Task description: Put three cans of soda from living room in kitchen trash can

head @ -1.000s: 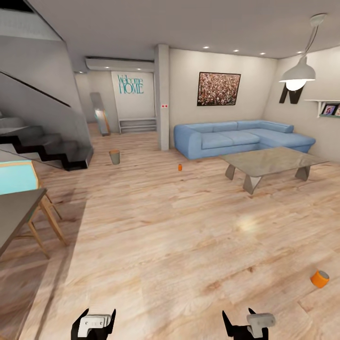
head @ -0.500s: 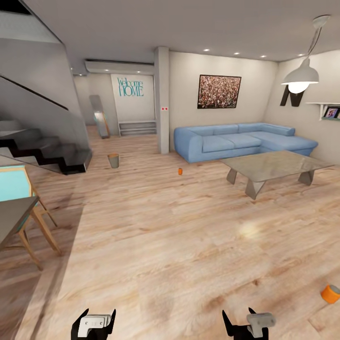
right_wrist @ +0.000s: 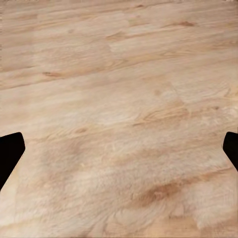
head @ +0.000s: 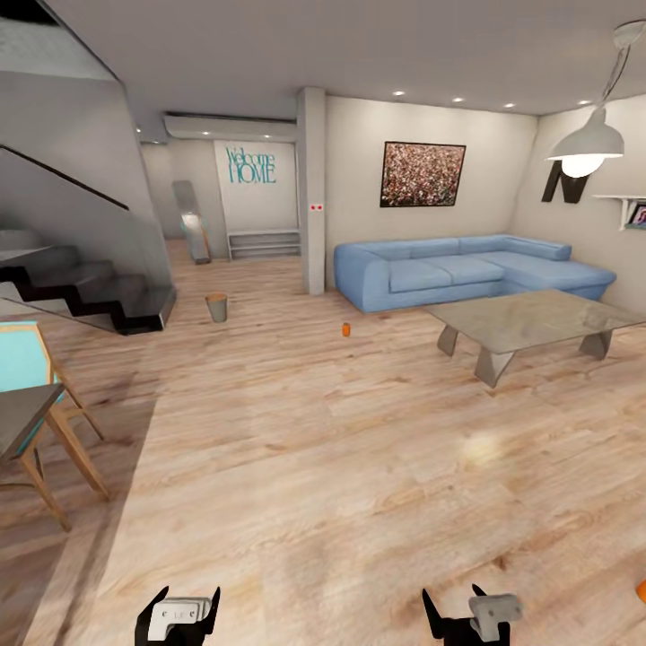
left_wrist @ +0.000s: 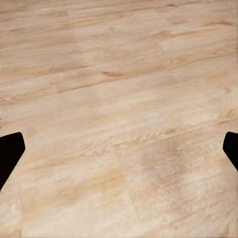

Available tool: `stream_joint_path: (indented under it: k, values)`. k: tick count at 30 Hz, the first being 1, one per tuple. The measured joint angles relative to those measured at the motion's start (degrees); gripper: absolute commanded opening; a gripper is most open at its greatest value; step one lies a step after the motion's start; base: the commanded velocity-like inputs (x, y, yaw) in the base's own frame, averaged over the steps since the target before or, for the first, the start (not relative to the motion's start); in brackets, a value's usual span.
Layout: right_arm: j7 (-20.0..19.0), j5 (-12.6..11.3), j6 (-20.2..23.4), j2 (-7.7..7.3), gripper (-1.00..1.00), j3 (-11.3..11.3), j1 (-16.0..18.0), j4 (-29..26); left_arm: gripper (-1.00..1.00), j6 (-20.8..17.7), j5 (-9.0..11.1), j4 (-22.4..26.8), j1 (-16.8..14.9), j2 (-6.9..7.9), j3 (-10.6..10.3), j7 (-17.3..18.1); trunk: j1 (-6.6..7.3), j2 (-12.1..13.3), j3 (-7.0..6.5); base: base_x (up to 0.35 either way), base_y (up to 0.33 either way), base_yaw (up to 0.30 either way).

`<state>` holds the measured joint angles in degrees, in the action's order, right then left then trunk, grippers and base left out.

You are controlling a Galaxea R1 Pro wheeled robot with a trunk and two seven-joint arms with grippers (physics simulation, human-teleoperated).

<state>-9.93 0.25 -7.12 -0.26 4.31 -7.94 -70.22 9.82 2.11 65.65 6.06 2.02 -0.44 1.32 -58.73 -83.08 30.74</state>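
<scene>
Light wood plank floor fills most of the living room and lies open and bare across the middle, from the robot's arms to the far wall. On the left, a dark staircase and the corner of a grey table with a wooden-legged turquoise chair bound the open space. On the right stand a glass-topped low table and, behind it, a blue sofa. A square pillar rises beyond the middle of the floor.

An orange soda can stands upright on the floor, far ahead of both grippers, between the pillar and the low table. The trash can stands on the floor left of that can, near the foot of the stairs, well apart from it. Another orange object shows as a sliver at the right edge, near the right gripper's side.

The left gripper and right gripper sit low at the bottom edge. In both wrist views the dark fingertips are spread wide over bare planks, holding nothing.
</scene>
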Motion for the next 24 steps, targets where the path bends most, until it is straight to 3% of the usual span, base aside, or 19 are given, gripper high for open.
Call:
stream_joint_path:
  k: [17, 24]
  values:
    - [0.0, 0.01, -0.02, 0.0, 1.0, -0.08, -0.01, 0.42, 1.0, -0.01, -0.04, 0.0, 0.0, 0.0, 0.0, 0.0, 0.0, 0.0, 0.0, 0.233, 0.0, 0.231]
    - [0.0, 0.02, -0.06, 0.0, 1.0, -0.09, -0.01, 0.52, 1.0, -0.05, -0.04, 0.0, 0.0, 0.0, 0.0, -0.06, 0.0, 0.0, 0.0, 0.241, 0.0, 0.081]
